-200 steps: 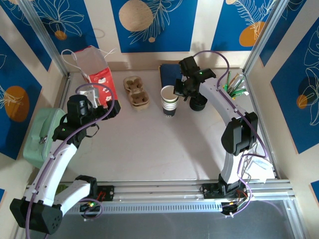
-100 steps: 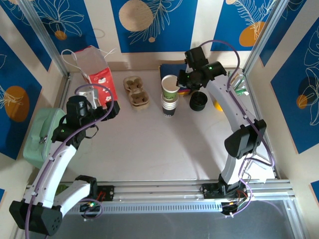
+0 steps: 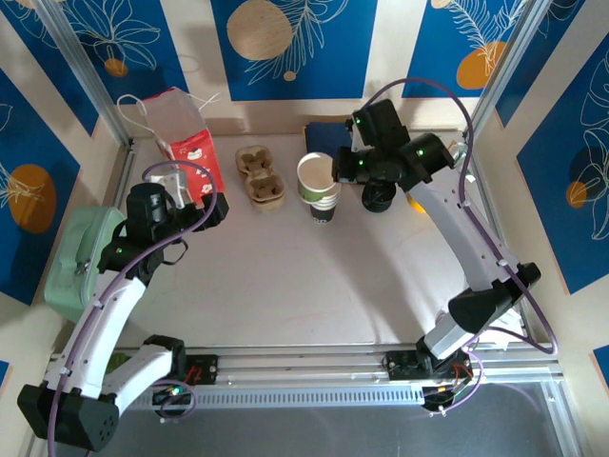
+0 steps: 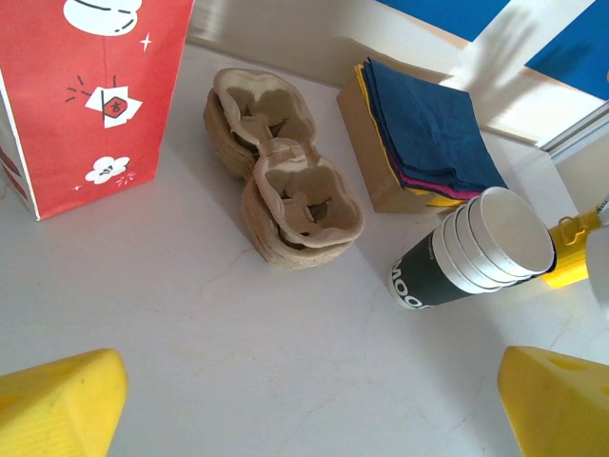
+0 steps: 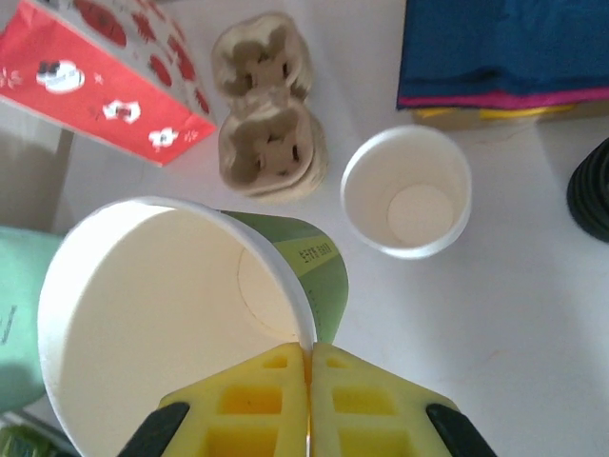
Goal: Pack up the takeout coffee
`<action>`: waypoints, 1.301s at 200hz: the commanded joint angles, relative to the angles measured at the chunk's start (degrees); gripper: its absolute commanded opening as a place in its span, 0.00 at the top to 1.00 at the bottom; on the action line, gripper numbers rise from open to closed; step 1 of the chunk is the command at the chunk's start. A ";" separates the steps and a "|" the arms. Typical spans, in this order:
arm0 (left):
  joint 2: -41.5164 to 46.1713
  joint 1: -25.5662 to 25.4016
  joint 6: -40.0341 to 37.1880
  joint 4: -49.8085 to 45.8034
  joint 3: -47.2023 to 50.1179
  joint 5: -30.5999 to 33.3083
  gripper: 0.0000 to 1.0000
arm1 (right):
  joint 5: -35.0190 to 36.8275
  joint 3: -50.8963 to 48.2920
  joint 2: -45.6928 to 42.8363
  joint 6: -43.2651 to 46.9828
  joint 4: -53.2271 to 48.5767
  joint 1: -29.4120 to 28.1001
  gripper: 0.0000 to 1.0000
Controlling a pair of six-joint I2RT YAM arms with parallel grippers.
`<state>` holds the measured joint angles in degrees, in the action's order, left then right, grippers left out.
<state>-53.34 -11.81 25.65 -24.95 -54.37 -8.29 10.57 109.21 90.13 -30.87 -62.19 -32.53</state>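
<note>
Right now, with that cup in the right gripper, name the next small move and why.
Probably set the green-banded cup upright on bare table beside the cup stack: the right gripper pinches its rim, it is lidless, and the black lids wait nearby.

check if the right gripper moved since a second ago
Yes. The right gripper, shut on the rim of a green-sided cup, has risen, lifting that cup clear of the stack of cups, which stands where it was.

One red paper bag (image 3: 187,133), one separate green-banded cup (image 3: 317,179), one cup stack (image 4: 473,252), one carrier stack (image 3: 260,176), one napkin pile (image 4: 428,133)
</note>
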 commanded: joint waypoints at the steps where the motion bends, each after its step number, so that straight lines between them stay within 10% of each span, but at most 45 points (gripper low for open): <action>1: -0.23 -0.36 -0.19 0.14 -0.96 0.56 0.01 | 1.29 -4.54 -2.41 0.55 0.76 -2.55 0.94; 145: -1.40 -0.35 0.11 0.11 -1.52 0.25 0.00 | 0.33 -40.71 -7.42 -7.07 24.33 -9.84 0.93; 260: -2.22 -0.33 0.54 0.49 -1.62 -0.40 0.01 | 0.23 -43.37 -2.35 -8.75 25.10 -13.23 0.92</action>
<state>-55.59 -11.81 25.69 -24.93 -54.81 -8.34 11.33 65.95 86.37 -38.24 -36.77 -45.39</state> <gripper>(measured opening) 0.994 0.077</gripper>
